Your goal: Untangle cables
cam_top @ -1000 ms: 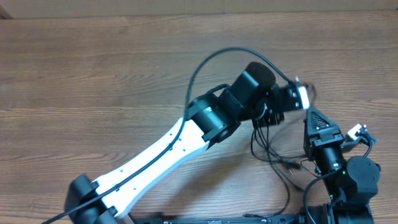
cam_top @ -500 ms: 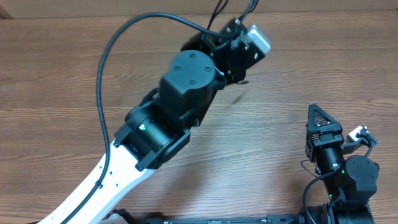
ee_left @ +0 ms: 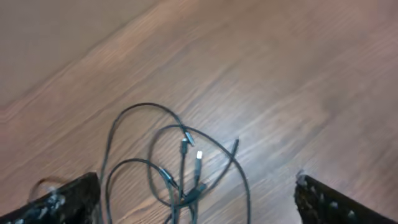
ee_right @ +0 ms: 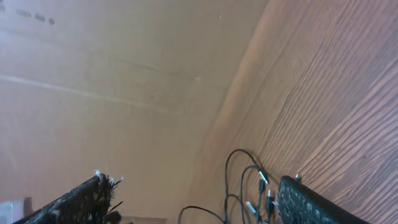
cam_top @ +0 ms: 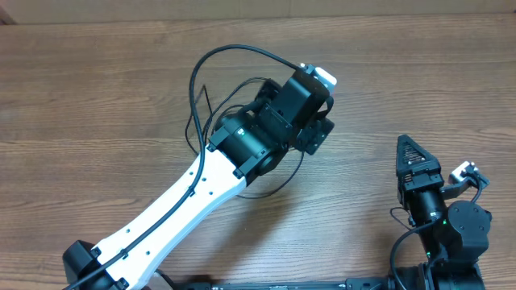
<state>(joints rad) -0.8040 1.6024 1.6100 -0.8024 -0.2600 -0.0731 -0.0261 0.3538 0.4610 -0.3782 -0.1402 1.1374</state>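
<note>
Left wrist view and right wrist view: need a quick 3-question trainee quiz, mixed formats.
1. True or false: the left gripper is gripping the cables.
2. The cables lie: A) loose on the wooden table; B) in a tray; C) draped over the right arm.
3. Fill in: the right gripper has its jaws ___.
Key: 1 false; 2 A; 3 open.

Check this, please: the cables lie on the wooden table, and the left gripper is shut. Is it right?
No. The left gripper is open, not shut: the left wrist view shows its fingers far apart. The cables do lie on the wooden table.
</note>
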